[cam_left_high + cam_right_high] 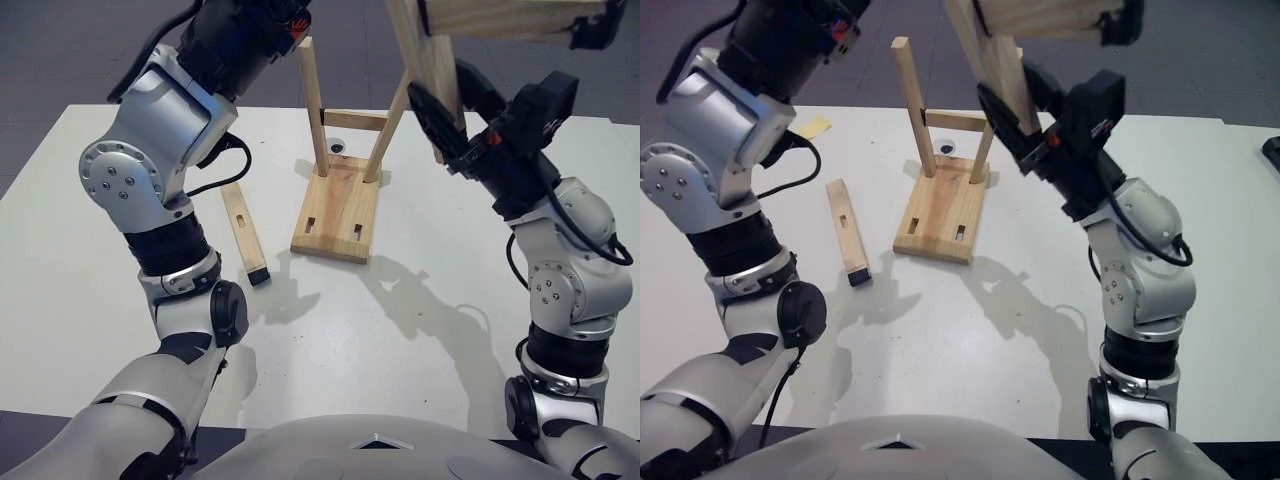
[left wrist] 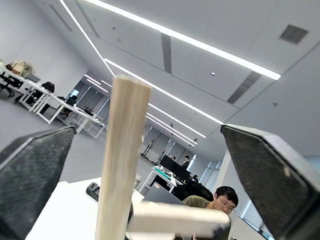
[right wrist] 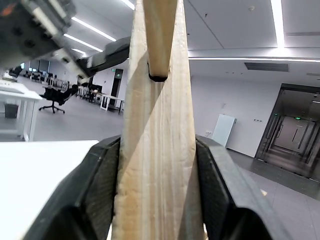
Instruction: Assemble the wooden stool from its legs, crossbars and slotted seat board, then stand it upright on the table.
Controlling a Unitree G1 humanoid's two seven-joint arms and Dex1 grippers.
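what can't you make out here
Pale wooden leg frame held by the right gripper: upper end cut off by the head views' top edge.
Small dark round thing behind the flat slotted seat board, head views: too small to identify.
Loose slotted wooden bar: its dark near tip also too small.

**Camera stations: four views**

Head pair: set high behind both arms, facing forward and down, at mid range over the table (image 1: 90, 190). Both eyes share the seat board (image 1: 335, 215) toward 12 o'clock.

Left wrist: just behind the left gripper (image 2: 155, 170), tilted up at the ceiling (image 2: 200, 60), with the upright leg (image 2: 122, 160) very near.

Right wrist: hard against the wooden piece (image 3: 157, 125) clamped in the right gripper (image 3: 157, 190), facing roughly level.
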